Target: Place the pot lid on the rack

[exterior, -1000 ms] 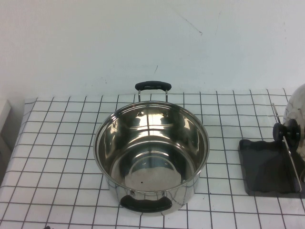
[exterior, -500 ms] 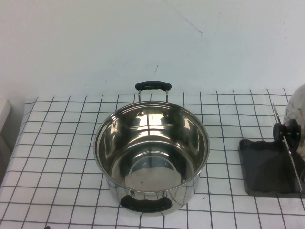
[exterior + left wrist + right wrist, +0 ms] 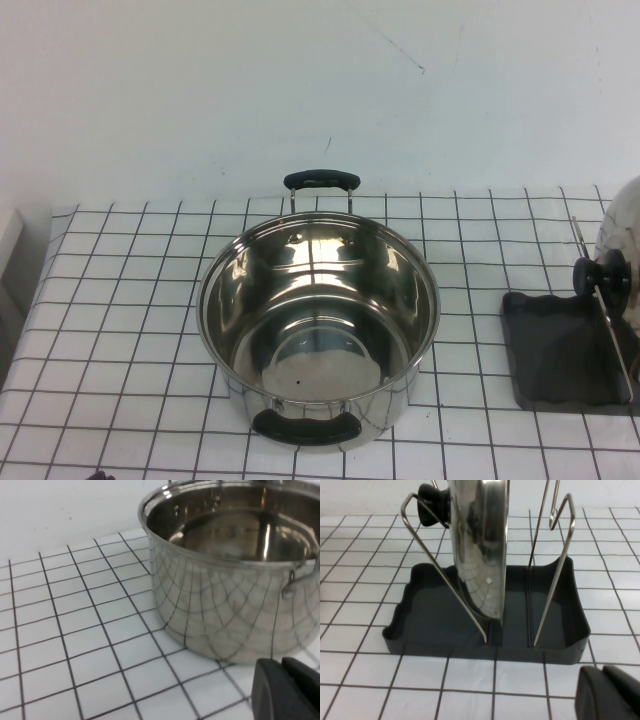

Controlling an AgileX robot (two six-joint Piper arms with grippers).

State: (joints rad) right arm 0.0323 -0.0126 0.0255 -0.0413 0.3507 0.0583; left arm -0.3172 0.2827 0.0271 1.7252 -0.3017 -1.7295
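Pot lid [image 3: 482, 545], a rigid, slippery mirror-polished steel dome best held by its black round knob [image 3: 432, 500], stands on edge in the dark grey plastic wire-framed rack [image 3: 485, 620]; left gripper [image 3: 285, 690] beside the steel pot [image 3: 235, 565] and right gripper [image 3: 610, 692] before the rack both look closed and empty.

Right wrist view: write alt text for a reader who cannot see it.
The pot lid stands on edge in the rack, leaning against its wire frame, knob facing outward. The right gripper shows at the picture's corner, apart from the rack, above the checked tablecloth.
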